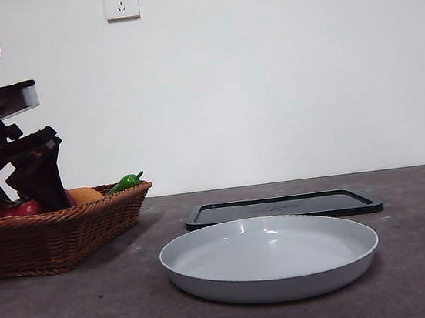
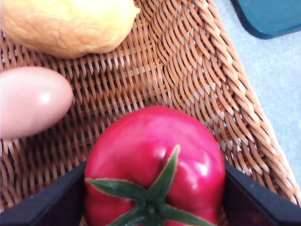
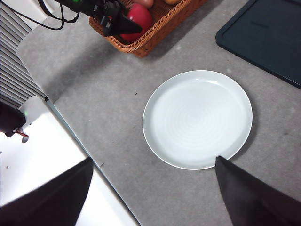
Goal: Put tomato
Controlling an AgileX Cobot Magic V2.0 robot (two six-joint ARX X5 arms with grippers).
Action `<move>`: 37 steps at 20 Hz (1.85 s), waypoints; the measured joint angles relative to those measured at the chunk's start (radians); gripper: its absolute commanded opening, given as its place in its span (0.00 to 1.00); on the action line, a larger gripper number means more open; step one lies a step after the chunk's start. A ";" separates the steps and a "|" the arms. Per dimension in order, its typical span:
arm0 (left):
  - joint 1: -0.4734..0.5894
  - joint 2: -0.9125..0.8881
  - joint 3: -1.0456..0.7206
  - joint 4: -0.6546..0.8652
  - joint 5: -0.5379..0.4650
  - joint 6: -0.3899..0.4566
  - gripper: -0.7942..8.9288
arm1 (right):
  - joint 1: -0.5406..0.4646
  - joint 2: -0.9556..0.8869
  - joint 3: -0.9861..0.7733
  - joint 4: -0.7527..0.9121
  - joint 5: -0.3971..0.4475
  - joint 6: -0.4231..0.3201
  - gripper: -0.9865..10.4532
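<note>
The left gripper [image 2: 153, 188] is down inside the wicker basket [image 2: 207, 70], its two black jaws set on either side of the tomato [image 2: 155, 160] and right up against its red flanks, pinching the fruit or very nearly so; the green stem faces the wrist camera between them. The tomato sits on the basket's woven floor near one wall. Further along the basket floor lie a pale pink egg-shaped fruit [image 2: 30, 101] and a yellow-orange, rough-skinned fruit [image 2: 66, 26], both apart from the tomato. In the front view the left arm reaches down into the basket, where a green pepper [image 1: 126, 182] pokes over the rim.

Beyond the basket, well apart from it on the grey table [image 3: 94, 84], stands an empty pale plate [image 1: 271, 256], and behind that lies a flat dark tray [image 1: 280, 207].

The right gripper [image 3: 150, 188] hangs high above the plate's near side, jaws spread wide, holding nothing; it seems to be waiting.

The step in hand looks like the grasp of the tomato. The next move calls for a firm grip, a straight lift clear of the basket's rim, then a carry across to the plate, the likeliest place to set it.
</note>
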 measured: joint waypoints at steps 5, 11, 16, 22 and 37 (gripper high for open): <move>-0.018 -0.088 0.079 -0.076 0.003 -0.017 0.42 | 0.000 0.000 0.000 0.000 0.000 0.000 0.45; -0.228 -0.224 0.164 -0.088 0.066 -0.043 0.42 | 0.000 0.000 0.000 0.000 0.000 0.000 0.45; -0.421 -0.158 0.164 -0.053 0.072 -0.043 0.42 | 0.000 0.000 0.000 0.000 0.000 0.000 0.45; -0.536 0.022 0.164 0.043 0.070 -0.043 0.42 | 0.000 0.000 0.000 -0.003 0.000 0.000 0.45; -0.592 0.231 0.164 0.103 0.024 -0.043 0.53 | 0.000 0.000 0.000 -0.003 0.000 0.000 0.45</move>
